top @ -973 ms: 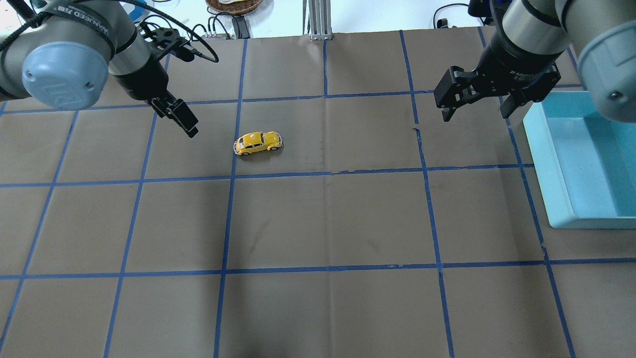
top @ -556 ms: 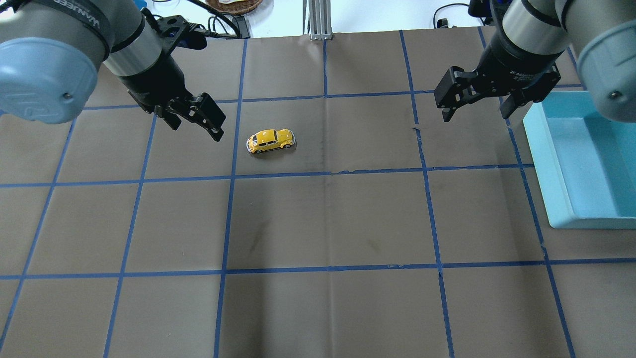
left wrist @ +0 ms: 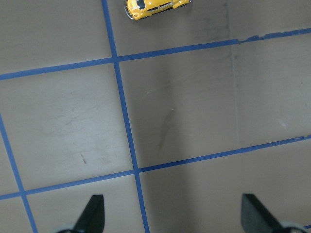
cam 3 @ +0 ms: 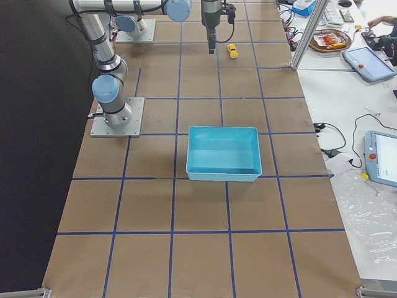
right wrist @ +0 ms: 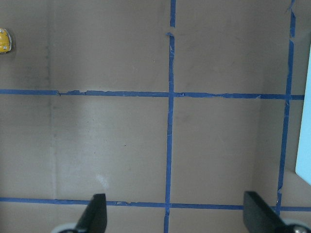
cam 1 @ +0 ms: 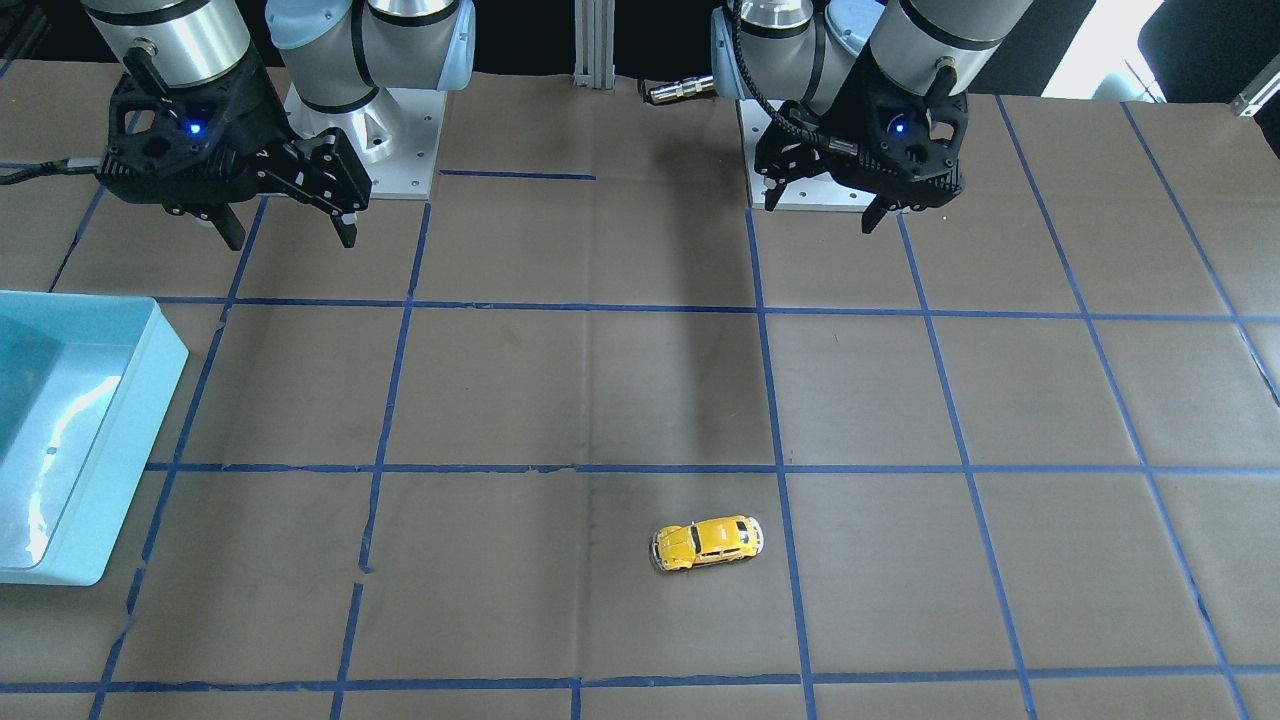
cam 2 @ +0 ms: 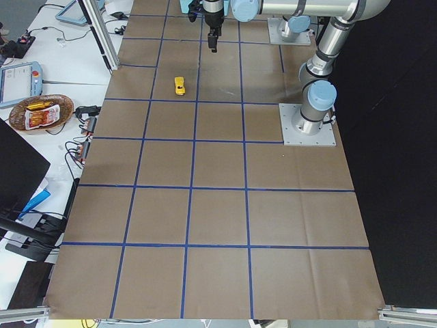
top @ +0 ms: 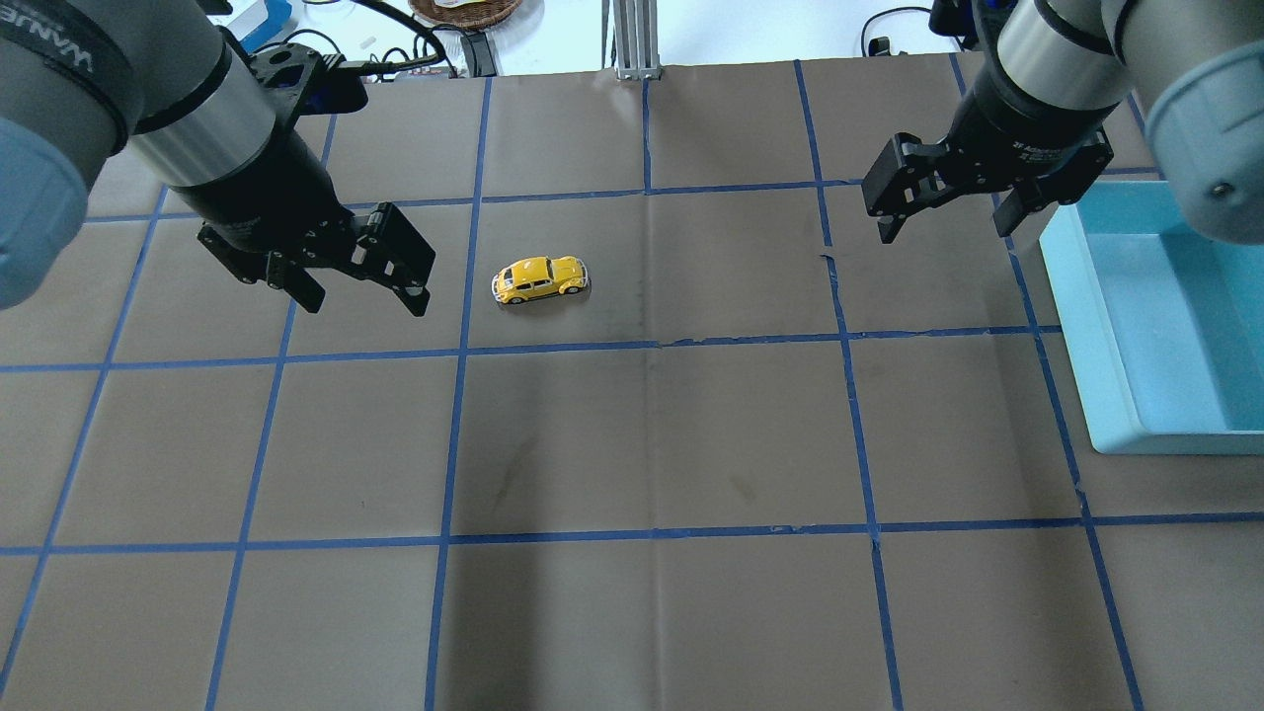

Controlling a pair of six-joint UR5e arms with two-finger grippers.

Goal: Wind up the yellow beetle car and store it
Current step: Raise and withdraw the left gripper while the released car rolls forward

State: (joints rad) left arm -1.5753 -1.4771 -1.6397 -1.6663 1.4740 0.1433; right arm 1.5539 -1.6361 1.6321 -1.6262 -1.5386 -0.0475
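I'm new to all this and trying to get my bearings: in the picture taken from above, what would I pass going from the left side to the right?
left pincer, open → yellow beetle car → right pincer, open → light blue tray at the right edge

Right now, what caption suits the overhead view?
Yellow beetle car sits alone between two sets of open jaws; blue bin at right.

Silver-grey arms [top: 1047,39], pale-blue joint caps [top: 1210,128], black pincers [top: 365,301] [top: 946,232]
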